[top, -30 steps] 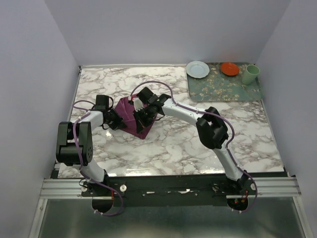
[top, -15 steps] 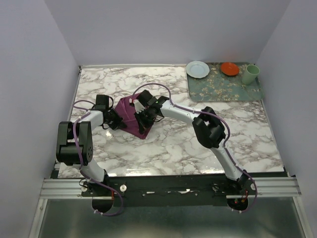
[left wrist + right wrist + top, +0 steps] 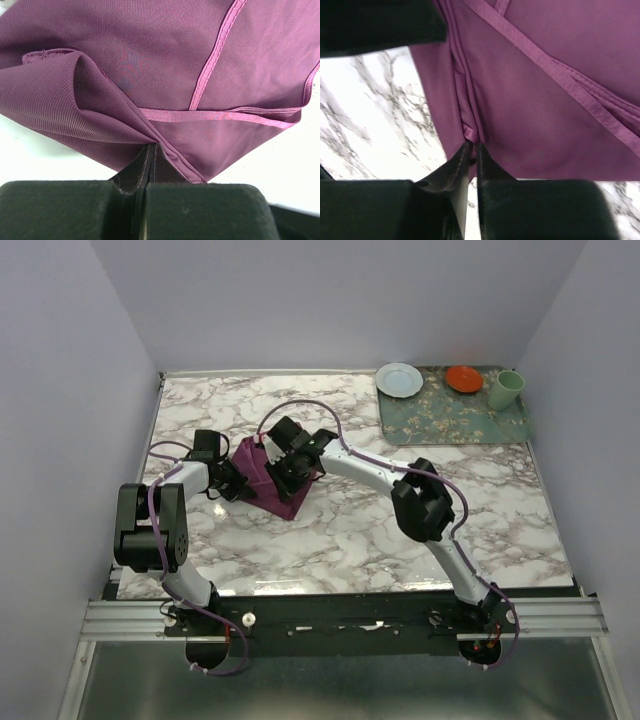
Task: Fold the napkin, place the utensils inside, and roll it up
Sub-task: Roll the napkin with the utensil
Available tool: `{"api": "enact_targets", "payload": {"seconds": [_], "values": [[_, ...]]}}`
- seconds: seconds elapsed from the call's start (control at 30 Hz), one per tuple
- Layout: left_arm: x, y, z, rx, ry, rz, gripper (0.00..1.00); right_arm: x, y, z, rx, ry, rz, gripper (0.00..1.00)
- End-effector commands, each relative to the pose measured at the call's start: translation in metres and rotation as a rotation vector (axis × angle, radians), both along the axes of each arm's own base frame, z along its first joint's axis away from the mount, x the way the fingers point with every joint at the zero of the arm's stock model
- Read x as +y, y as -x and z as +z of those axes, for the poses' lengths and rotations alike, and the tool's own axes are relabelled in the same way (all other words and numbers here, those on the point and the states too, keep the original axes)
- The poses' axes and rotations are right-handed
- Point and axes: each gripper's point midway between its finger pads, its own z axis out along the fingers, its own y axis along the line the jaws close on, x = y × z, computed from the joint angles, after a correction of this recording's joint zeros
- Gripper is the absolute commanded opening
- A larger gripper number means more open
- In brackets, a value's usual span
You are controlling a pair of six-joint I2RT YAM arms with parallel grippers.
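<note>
On the bench (image 3: 350,530), left of centre, the napkin (image 3: 262,480) lies bunched, the left end effector (image 3: 151,147) clamped on a folded edge and the right end effector (image 3: 471,146) narrowly pinching a pleat, so the fold should go best with both edges drawn taut and level.

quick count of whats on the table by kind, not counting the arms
napkin: 1
mat: 1
plates: 2 (pale blue plate, orange plate)
cup: 1
total: 5
</note>
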Motion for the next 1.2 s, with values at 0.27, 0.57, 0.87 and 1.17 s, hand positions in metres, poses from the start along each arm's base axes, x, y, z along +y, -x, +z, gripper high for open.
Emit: {"api": "enact_targets", "payload": {"seconds": [0.27, 0.57, 0.87, 1.17], "values": [[0.019, 0.035, -0.039, 0.166, -0.099, -0.007, 0.00, 0.038, 0.016, 0.045, -0.212, -0.065, 0.059, 0.47], [0.019, 0.035, -0.038, 0.165, -0.099, 0.000, 0.00, 0.051, 0.011, 0.016, -0.245, -0.051, 0.073, 0.37], [0.019, 0.035, -0.038, 0.162, -0.100, 0.000, 0.00, 0.046, 0.007, -0.013, -0.249, 0.004, 0.081, 0.41], [0.019, 0.035, -0.038, 0.161, -0.096, -0.001, 0.00, 0.026, 0.014, -0.048, -0.268, 0.120, 0.084, 0.49]]}}
